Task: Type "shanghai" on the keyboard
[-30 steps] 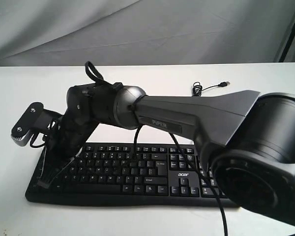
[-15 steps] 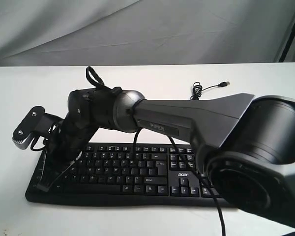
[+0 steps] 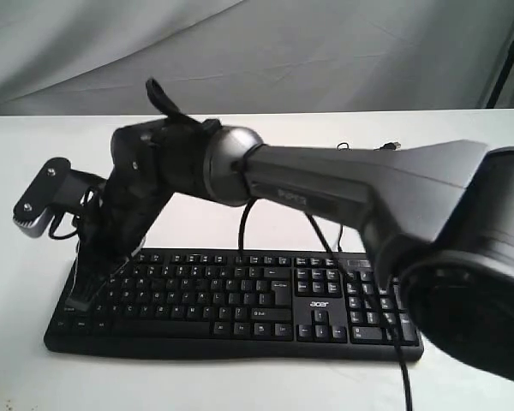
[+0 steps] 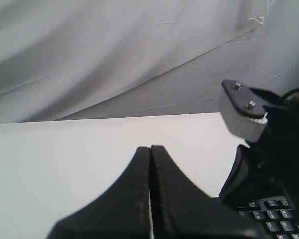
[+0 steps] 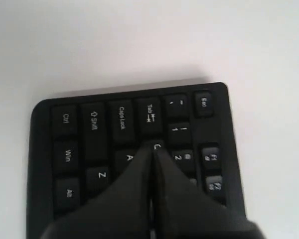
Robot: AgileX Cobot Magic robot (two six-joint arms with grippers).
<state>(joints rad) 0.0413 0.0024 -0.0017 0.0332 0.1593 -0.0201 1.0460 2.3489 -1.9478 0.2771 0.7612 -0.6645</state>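
Observation:
The black keyboard (image 3: 240, 300) with a white acer logo (image 3: 319, 303) lies across the white table. My right arm reaches across it to its left end. My right gripper (image 3: 78, 300) is shut, with its tip hanging just over the left-hand keys. In the right wrist view the closed tip (image 5: 153, 147) points at the Q key, between A and 2 on the keyboard (image 5: 89, 144). My left gripper (image 4: 150, 148) is shut and holds nothing, above bare table near the keyboard's corner (image 4: 274, 219). It does not show in the exterior view.
The right arm's grey wrist camera block (image 3: 36, 201) juts out to the left, and it also shows as the camera block (image 4: 241, 109) in the left wrist view. The thin USB cable's plug (image 3: 394, 145) lies on the table behind the arm. Grey cloth hangs behind the table.
The right arm has risen, and its shut gripper tip has lifted slightly off the keyboard's left-end keys and shifted a little toward the back.

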